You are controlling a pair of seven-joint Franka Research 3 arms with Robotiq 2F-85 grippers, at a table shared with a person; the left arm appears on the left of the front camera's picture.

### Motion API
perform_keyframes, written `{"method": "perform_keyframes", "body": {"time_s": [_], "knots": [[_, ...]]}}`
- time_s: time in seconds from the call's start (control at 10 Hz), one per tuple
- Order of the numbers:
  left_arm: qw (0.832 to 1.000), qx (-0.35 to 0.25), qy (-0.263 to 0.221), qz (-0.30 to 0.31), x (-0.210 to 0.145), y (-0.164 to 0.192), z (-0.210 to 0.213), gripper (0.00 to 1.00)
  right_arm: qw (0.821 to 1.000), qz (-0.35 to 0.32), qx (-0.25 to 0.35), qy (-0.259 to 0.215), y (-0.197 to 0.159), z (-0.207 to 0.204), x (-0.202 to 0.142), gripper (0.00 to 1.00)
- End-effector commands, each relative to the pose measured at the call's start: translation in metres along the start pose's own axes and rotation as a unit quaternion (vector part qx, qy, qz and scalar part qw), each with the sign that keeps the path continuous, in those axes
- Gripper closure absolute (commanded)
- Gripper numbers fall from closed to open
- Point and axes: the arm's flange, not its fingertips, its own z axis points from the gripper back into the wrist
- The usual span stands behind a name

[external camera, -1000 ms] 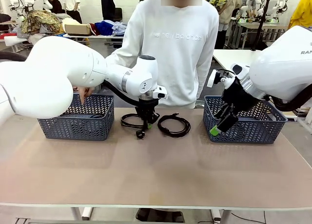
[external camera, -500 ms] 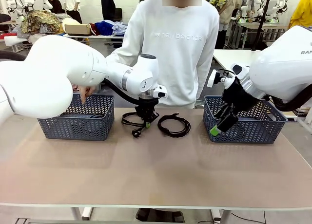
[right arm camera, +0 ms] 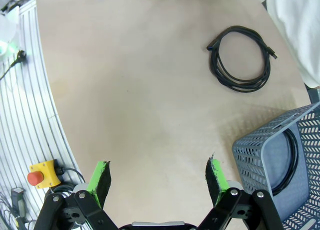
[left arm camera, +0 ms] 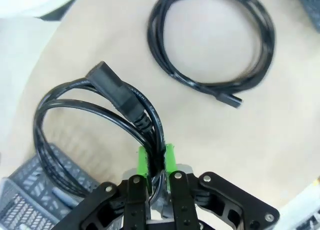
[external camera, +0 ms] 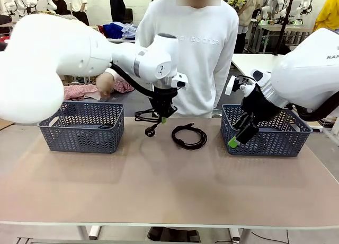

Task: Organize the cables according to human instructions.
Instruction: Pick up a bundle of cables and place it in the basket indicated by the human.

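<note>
One coiled cable [left arm camera: 114, 89] hangs above the table [external camera: 159, 185], clamped between the green pads of the left gripper [left arm camera: 156, 162] (one plug end dangles below). A second coil [external camera: 188, 136] lies between the left basket [external camera: 82, 132] and the right basket [external camera: 265, 140], which seems to hold a third coil [right arm camera: 296, 157]. The right gripper [right arm camera: 157, 175] is spread wide and holds nothing.

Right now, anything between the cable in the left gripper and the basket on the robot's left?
Nothing lies on the table between them. The left gripper holds the cable clear of the table, beside the basket. The person's hand hangs at the basket's far corner nearest the cable; mind it.
</note>
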Motion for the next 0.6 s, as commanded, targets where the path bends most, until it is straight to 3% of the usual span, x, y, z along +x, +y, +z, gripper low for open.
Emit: {"method": "perform_keyframes", "body": {"time_s": [0.0, 0.2, 0.5], "knots": [[0.997, -0.024, -0.002, -0.078, -0.023, 0.012, 0.026, 1.00, 1.000, -0.001, 0.000, 0.001, 0.000, 0.001, 0.002, 0.00], [0.986, 0.000, 0.010, -0.168, -0.048, 0.024, 0.053, 1.00, 1.000, -0.001, 0.000, 0.001, 0.000, 0.001, 0.002, 0.00], [0.956, 0.006, -0.026, -0.291, -0.094, 0.056, 0.075, 1.00, 1.000, -0.001, 0.000, 0.001, 0.000, 0.001, 0.002, 0.00]]}}
